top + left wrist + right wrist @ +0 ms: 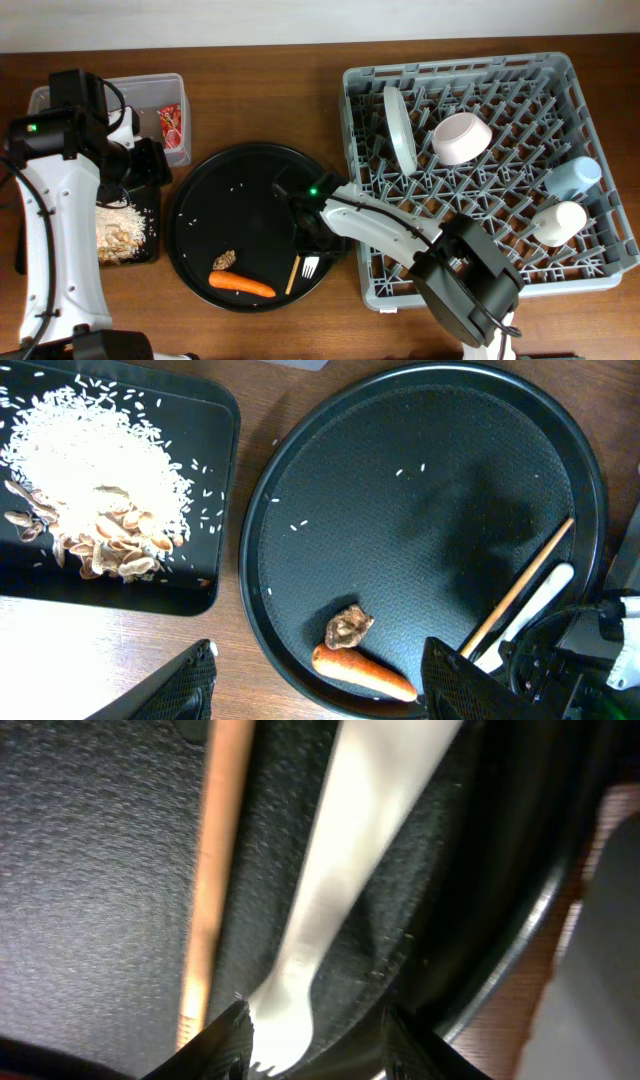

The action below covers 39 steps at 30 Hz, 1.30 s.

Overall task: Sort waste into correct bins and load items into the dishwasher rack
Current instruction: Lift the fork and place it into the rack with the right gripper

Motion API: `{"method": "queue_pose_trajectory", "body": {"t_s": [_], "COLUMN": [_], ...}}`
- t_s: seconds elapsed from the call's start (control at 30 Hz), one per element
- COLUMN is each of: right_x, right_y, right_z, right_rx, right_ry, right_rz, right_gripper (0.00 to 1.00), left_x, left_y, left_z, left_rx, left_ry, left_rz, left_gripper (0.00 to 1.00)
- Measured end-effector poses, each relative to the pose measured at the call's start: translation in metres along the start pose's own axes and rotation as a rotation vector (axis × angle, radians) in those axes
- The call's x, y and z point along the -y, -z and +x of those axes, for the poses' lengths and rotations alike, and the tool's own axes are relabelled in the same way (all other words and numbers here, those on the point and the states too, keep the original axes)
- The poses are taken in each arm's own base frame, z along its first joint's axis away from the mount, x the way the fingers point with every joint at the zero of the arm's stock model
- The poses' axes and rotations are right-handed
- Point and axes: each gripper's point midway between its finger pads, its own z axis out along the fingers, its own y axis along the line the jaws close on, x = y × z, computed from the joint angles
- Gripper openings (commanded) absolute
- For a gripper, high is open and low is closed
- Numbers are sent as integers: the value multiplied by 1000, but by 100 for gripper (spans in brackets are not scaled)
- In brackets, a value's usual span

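Note:
A white plastic fork [340, 890] and a thin wooden chopstick [215, 870] lie side by side on the round black tray, at its right edge in the overhead view: chopstick, fork. My right gripper [315, 1050] is open, low over the tray, with its fingers on either side of the fork's tined end. An orange carrot [242, 285] and a small brown lump [223, 260] lie at the tray's front. My left gripper [320, 695] is open and empty, held high between the black rectangular tray [215, 420] with rice and scraps and the round tray.
The grey rack [470, 280] at the right holds a white plate [400, 125], a white bowl [460, 137], a light-blue cup [573, 178] and a small white cup [560, 222]. The clear tub [175, 85] at the back left holds a red wrapper [170, 120].

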Motion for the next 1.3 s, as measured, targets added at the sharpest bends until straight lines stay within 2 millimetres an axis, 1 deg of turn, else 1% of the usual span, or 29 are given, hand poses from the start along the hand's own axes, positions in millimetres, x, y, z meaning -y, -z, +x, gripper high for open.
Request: {"method": "queue_pose_trajectory", "body": {"t_s": [0.23,0.4,0.5,0.57,0.67,0.77,0.8,0.83,0.9,1.0,1.03,1.13,1.2,1.3], "right_x": [-14,-17,-15,-16,-15,-14,-13,-13,-14,-18,-16,-15,-16,-23], "right_y": [-1,-1,-9,-13,-14,-14,-14,-14,-14,-13,-14,-14,-12,-6], "right_z": [13,17,23,21,19,18,17,17,16,12,12,11,11,5], "right_rx": [-77,-93,-94,-83,-73,-63,-60,-58,-54,-35,-34,-29,-26,-8], "right_ry": [-70,-89,-116,-134,-155,-166,-169,-172,-174,-163,-164,-139,-111,-71], "right_rz": [-79,-87,-75,-88,-84,-78,-76,-74,-78,-99,-88,-87,-88,-105], "right_gripper": [46,46,46,45,40,31,25,22,18,16,13,13,5,4], "left_x": [0,0,0,0,0,0,0,0,0,0,0,0,0,0], "left_y": [0,0,0,0,0,0,0,0,0,0,0,0,0,0], "left_z": [0,0,0,0,0,0,0,0,0,0,0,0,0,0], "left_rx": [0,0,-1,-1,-2,-1,-1,-1,-1,-1,-1,-1,-1,-1], "left_ry": [0,0,0,0,0,0,0,0,0,0,0,0,0,0], "left_rz": [0,0,0,0,0,0,0,0,0,0,0,0,0,0], "left_gripper": [65,65,65,65,65,65,65,65,65,65,65,65,65,65]}}
